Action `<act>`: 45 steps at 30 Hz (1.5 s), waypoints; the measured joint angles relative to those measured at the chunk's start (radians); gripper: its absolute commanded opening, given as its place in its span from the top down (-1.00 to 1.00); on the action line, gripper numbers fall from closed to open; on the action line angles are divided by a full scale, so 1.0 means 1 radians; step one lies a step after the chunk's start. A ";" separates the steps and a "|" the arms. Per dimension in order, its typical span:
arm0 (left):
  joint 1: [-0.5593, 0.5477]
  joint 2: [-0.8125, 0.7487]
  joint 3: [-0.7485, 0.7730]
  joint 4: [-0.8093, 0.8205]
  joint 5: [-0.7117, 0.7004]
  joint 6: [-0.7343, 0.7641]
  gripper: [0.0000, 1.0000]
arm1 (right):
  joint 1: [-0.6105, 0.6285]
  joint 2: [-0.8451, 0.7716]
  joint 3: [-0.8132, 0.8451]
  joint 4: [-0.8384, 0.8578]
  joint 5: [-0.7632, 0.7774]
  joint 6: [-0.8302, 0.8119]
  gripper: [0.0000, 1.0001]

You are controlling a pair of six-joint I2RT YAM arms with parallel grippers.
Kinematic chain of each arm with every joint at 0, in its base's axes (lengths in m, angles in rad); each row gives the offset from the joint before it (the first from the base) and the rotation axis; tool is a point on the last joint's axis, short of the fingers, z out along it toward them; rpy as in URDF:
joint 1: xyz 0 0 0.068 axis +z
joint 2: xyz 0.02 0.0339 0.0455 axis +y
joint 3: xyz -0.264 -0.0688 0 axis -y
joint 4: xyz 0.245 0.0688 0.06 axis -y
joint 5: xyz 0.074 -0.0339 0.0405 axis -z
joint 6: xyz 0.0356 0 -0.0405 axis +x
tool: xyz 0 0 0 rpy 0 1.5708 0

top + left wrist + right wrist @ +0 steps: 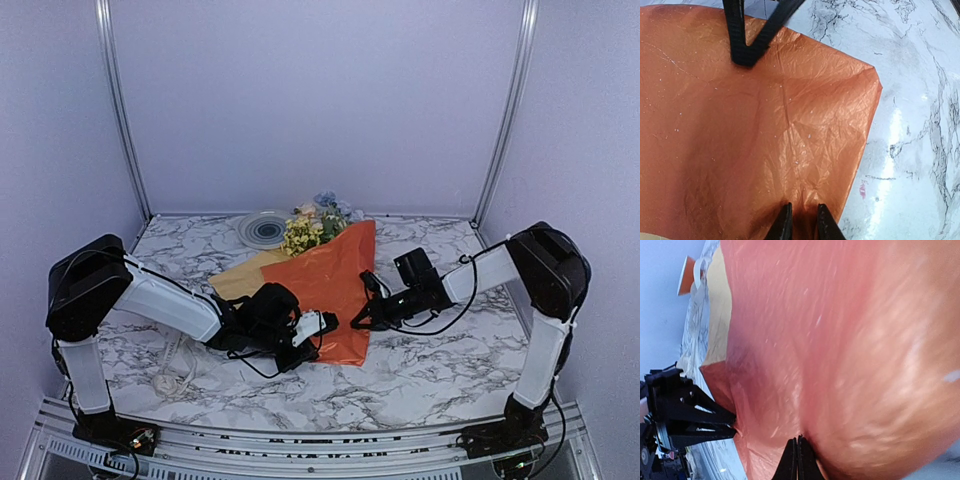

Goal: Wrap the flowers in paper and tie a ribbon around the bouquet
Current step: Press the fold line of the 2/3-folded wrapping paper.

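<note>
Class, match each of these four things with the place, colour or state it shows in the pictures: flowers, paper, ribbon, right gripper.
Things:
1. flowers
2. paper
3. ribbon
4. right gripper

Descriptions:
A. fingers shut together, tips at the orange sheet
B. cream, lying in loose loops at the near left
C. yellow and pale blossoms poking out at the far end
D. orange, crinkly, folded over in the middle

Pairs: 1-C, 2-D, 3-B, 4-A
</note>
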 measured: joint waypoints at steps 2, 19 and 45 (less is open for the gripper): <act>0.000 0.000 0.000 0.000 0.003 0.000 0.66 | -0.056 0.034 0.034 -0.005 -0.020 -0.008 0.94; 0.002 0.001 -0.002 0.001 0.014 -0.004 0.66 | -0.351 0.393 0.613 -0.082 -0.011 -0.027 0.97; 0.002 0.006 0.014 -0.024 0.017 0.005 0.66 | -0.161 0.511 0.747 -0.122 -0.192 -0.116 1.00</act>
